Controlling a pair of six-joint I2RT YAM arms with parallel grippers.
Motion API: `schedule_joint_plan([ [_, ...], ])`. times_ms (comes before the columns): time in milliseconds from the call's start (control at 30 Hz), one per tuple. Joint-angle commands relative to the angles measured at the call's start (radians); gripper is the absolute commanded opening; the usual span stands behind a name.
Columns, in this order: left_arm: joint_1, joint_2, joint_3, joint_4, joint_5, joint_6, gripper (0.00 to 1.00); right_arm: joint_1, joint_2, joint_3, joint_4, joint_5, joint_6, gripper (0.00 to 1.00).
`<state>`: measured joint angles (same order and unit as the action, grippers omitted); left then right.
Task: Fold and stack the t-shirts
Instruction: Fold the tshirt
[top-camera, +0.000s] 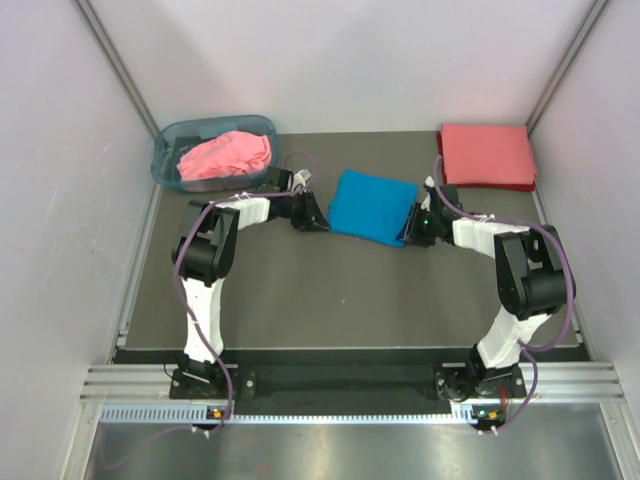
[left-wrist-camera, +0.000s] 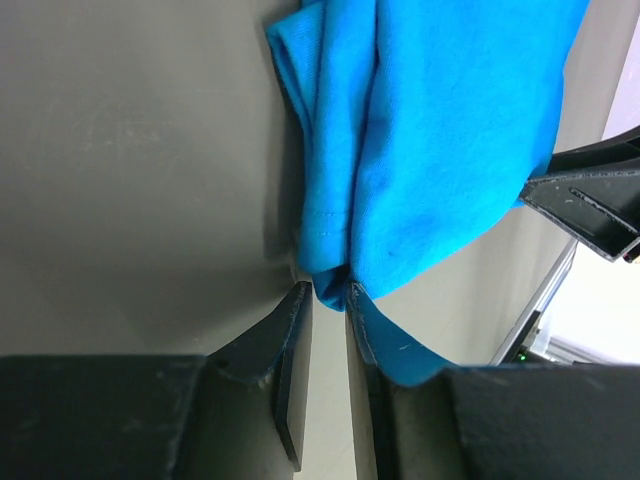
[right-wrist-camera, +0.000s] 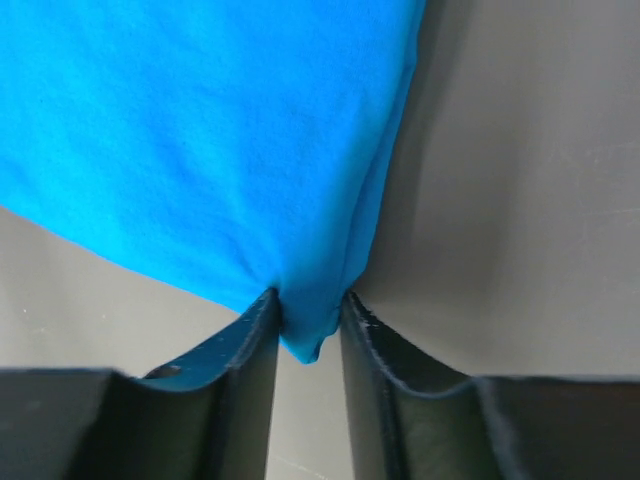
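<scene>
The bright blue t-shirt (top-camera: 372, 205) lies folded in the middle of the dark mat, between my two grippers. My left gripper (top-camera: 314, 217) is shut on its left corner; in the left wrist view the cloth (left-wrist-camera: 420, 130) bunches between the fingertips at the gripper (left-wrist-camera: 329, 296). My right gripper (top-camera: 411, 226) is shut on its right corner; in the right wrist view the cloth (right-wrist-camera: 200, 140) is pinched at the gripper (right-wrist-camera: 308, 305). The coral-red t-shirt (top-camera: 486, 155) lies folded at the back right. The pink t-shirt (top-camera: 226, 155) sits crumpled in the basket.
The translucent blue-grey plastic basket (top-camera: 170, 143) stands at the back left of the mat (top-camera: 340, 290). White walls enclose the back and both sides. A metal rail (top-camera: 350, 385) runs along the near edge by the arm bases.
</scene>
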<state>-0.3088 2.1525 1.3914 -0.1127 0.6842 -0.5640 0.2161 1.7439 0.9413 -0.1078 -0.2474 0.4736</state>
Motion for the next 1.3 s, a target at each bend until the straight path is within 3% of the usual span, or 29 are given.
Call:
schedule_joint_plan([
  [0,-0.004,-0.005,0.006,0.036,0.009,0.042,0.25,0.006,0.023,-0.042,0.019,0.037,-0.013,0.29],
  [100,-0.004,-0.022,0.003,0.008,-0.017,0.059,0.20,0.009,0.011,-0.064,0.028,0.030,-0.020,0.21],
  [167,-0.004,-0.037,-0.005,-0.010,-0.038,0.073,0.02,0.008,0.003,-0.070,0.023,0.025,-0.027,0.19],
  [200,-0.004,-0.043,-0.015,-0.015,-0.041,0.076,0.00,0.008,0.002,-0.072,0.019,0.022,-0.036,0.17],
  [500,-0.004,-0.169,-0.091,-0.050,-0.100,0.056,0.01,0.008,-0.047,-0.114,0.002,0.003,-0.061,0.15],
  [600,-0.006,-0.192,-0.074,-0.032,-0.074,0.056,0.19,0.009,-0.049,-0.121,0.005,-0.007,-0.061,0.19],
  [733,-0.026,-0.166,-0.045,-0.015,-0.037,0.084,0.25,0.009,-0.057,-0.124,0.010,-0.023,-0.059,0.28],
  [967,-0.059,-0.071,0.006,-0.012,-0.026,0.107,0.25,0.000,-0.078,-0.121,0.000,-0.032,-0.067,0.32],
  [1133,-0.065,-0.031,0.032,-0.008,-0.031,0.116,0.24,-0.007,-0.075,-0.122,0.000,-0.039,-0.078,0.25],
  [1200,-0.065,-0.022,0.046,-0.027,-0.046,0.124,0.19,-0.007,-0.076,-0.127,0.006,-0.041,-0.082,0.20],
  [1267,-0.064,-0.014,0.047,-0.034,-0.046,0.131,0.05,-0.009,-0.075,-0.133,0.008,-0.043,-0.090,0.09],
])
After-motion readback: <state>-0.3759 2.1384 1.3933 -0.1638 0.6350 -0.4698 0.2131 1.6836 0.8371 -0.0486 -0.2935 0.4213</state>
